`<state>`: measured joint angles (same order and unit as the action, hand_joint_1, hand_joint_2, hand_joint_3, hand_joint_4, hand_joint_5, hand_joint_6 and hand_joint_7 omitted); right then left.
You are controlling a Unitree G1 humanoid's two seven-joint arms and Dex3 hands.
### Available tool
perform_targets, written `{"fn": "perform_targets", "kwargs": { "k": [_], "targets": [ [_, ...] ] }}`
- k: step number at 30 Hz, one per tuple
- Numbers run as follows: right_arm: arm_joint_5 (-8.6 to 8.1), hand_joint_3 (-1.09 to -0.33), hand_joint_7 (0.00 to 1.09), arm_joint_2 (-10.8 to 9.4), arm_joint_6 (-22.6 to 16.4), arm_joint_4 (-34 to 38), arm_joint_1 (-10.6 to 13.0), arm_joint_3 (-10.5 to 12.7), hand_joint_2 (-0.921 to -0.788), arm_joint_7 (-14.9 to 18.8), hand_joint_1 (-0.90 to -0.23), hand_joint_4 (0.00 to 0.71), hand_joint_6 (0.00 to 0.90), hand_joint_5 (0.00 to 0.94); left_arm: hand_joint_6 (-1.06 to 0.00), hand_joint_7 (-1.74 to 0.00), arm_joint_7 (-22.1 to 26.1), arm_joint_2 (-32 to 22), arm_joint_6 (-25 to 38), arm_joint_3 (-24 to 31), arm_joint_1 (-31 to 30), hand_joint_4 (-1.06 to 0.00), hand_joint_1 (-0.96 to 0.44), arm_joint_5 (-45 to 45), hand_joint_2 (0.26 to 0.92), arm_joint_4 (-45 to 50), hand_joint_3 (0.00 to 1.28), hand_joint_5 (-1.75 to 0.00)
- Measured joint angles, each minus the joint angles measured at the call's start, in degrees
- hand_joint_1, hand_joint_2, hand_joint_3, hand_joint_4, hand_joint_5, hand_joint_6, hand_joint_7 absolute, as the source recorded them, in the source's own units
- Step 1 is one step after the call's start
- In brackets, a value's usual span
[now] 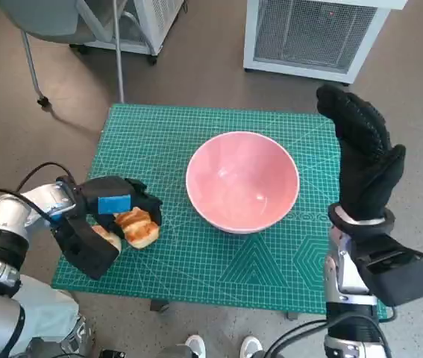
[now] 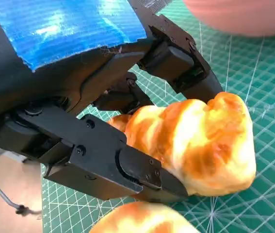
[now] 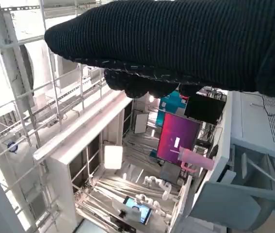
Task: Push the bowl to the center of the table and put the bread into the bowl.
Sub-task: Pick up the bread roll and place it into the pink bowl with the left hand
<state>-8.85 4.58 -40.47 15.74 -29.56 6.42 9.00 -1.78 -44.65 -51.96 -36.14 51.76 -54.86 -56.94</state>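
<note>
- At the middle of the table (image 1: pixel 196 280), slightly toward its right half, stands the pink bowl (image 1: pixel 242 180); I judge the push complete or nearly so.
- Near the table's left edge, on the side closest to me, lies the bread (image 1: pixel 136 227), golden and twisted, resting on the green grid mat.
- Around that bread my left hand (image 1: pixel 110 205) is curled: the left wrist view shows my black fingers (image 2: pixel 142 172) against its flank on two sides, grasping it, though it is not lifted off the mat as far as I can tell.
- Beside it, closer to me, lies a second bread piece (image 1: pixel 107 237), touching or almost touching the first.
- Beyond the bowl, at the table's right edge, my right hand (image 1: pixel 364 160) is raised upright, holding nothing, fingers extended together.
- Remaining: lift the bread, carry it rightward, release it inside the bowl.
- Writing: none legible; the mat shows printed grid lines only, and the blue tape carries no marking.
</note>
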Motion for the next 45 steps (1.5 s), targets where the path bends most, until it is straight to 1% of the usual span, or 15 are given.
{"fn": "perform_targets", "kwargs": {
  "k": [7,12,15,19,25,30,35,39,45],
  "targets": [
    [-0.01,-0.772,0.71,-0.02,-0.25,0.07,-0.05,0.01,-0.921,0.01,-0.542,0.297,-0.001,0.012,-0.75,-1.17,3.24,-1.39,-0.42,4.77,0.69,-0.65,0.0,5.02,0.92,4.58,0.04,-1.07],
    [-0.06,-0.772,0.71,0.02,-0.31,0.1,-0.07,0.1,-0.921,0.02,-0.541,0.299,-0.001,0.014,-0.73,-1.16,5.24,-2.77,-0.4,10.04,2.09,-0.65,0.0,10.35,0.92,9.17,0.04,-1.1],
    [-0.06,-0.772,0.71,0.07,-0.31,0.1,-0.08,0.12,-0.921,0.05,-0.538,0.301,-0.001,0.014,-0.7,-1.18,6.0,-2.91,-0.23,12.81,3.6,-0.64,0.0,13.26,0.92,11.21,0.06,-1.12],
    [-0.06,-0.774,0.71,0.15,-0.32,0.09,-0.11,0.13,-0.921,0.16,-0.532,0.302,-0.001,0.015,-0.65,-1.22,6.33,-2.49,-0.18,15.67,6.54,-0.63,0.0,16.37,0.921,12.85,0.09,-1.15],
    [-0.06,-0.775,0.71,0.46,-0.44,0.14,-0.14,0.17,-0.921,0.26,-0.526,0.303,-0.001,0.015,-0.63,-1.24,8.07,-0.06,2.14,18.07,10.2,-0.61,0.0,19.09,0.921,15.69,0.1,-1.17],
    [-0.04,-0.775,0.71,0.55,-0.49,0.12,-0.19,0.11,-0.921,0.29,-0.525,0.303,-0.001,0.015,-0.64,-1.25,9.66,4.04,5.31,18.17,12.25,-0.57,0.0,19.52,0.92,18.69,0.11,-1.19],
    [-0.02,-0.775,0.71,0.55,-0.58,0.06,-0.2,0.08,-0.921,0.32,-0.525,0.303,-0.001,0.015,-0.67,-1.23,9.78,9.19,6.71,16.34,14.11,-0.57,0.0,18.04,0.921,18.92,0.1,-1.18],
    [-0.02,-0.774,0.71,0.57,-0.64,-0.08,-0.19,0.07,-0.921,0.46,-0.526,0.303,-0.001,0.015,-0.69,-1.22,8.4,12.72,6.32,14.02,15.85,-0.58,0.0,15.77,0.92,15.87,0.09,-1.15],
    [-0.02,-0.771,0.7,1.0,-0.78,-0.72,0.07,0.11,-0.921,0.56,-0.527,0.303,-0.001,0.015,-0.7,-1.23,3.95,17.02,5.67,9.81,18.16,-0.6,0.0,10.66,0.92,8.38,0.08,-1.11]
  ]
}}
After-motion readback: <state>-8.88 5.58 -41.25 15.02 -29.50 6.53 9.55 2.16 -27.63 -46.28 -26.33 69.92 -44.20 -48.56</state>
